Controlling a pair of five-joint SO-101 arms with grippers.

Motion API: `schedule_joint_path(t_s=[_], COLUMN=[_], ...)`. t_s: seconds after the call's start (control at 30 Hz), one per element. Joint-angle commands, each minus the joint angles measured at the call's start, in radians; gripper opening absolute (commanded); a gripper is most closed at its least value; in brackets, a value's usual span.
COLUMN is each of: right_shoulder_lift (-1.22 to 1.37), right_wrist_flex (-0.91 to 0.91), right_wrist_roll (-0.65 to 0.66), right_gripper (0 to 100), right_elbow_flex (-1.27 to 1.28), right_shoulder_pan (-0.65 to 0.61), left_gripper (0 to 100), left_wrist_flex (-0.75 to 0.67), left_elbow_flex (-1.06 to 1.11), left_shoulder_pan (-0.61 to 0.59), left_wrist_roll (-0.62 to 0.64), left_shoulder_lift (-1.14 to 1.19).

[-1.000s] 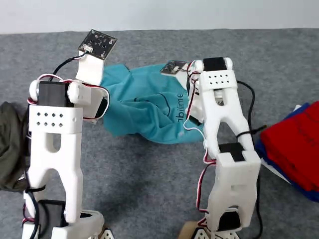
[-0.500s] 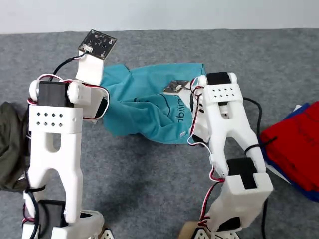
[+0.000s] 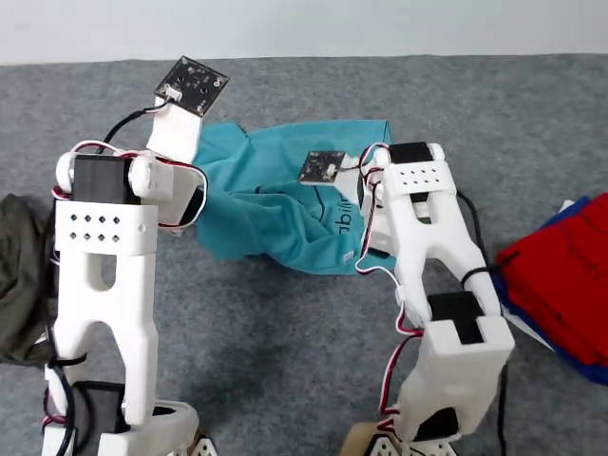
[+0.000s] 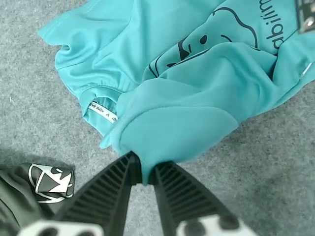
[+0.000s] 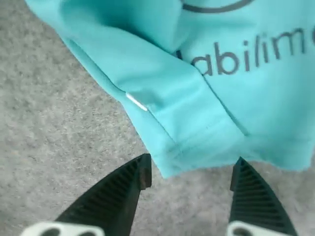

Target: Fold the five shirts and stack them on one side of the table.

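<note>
teal shirt [image 3: 285,214] mid desk [image 3: 285,332], crumpled, fold not done | L tool [image 4: 144,164] pinches its edge | R tool [image 5: 192,164] open over hem | red+blue stack [image 3: 560,285] done, R side | dark shirt [image 3: 19,275] L side, not folded yet

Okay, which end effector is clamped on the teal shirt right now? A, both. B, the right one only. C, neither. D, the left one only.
D: the left end effector is pinched shut on a fold of the teal shirt, while the right end effector stands open at the shirt's hem.
</note>
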Motion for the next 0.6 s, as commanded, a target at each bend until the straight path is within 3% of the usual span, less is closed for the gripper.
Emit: schedule_joint_path(t_s=[0.0, 0.43, 0.57], right_shoulder_lift=[0.013, 0.180, 0.191], right_wrist_flex=[-0.015, -0.101, -0.093], right_wrist_roll=[0.046, 0.087, 0.089], right_gripper=[26.9, 26.3, 14.0], right_elbow_flex=[-0.011, -0.011, -0.012], right_shoulder_pan=[-0.001, -0.001, -0.001], left_gripper=[0, 0, 0], left_wrist_flex=[-0.020, -0.071, -0.077], left_elbow_flex=[-0.007, 0.035, 0.056], left_shoulder_pan=[-0.006, 0.000, 0.000], left_wrist_roll=[-0.009, -0.008, -0.008], left_shoulder_lift=[-0.040, -0.038, -0.038])
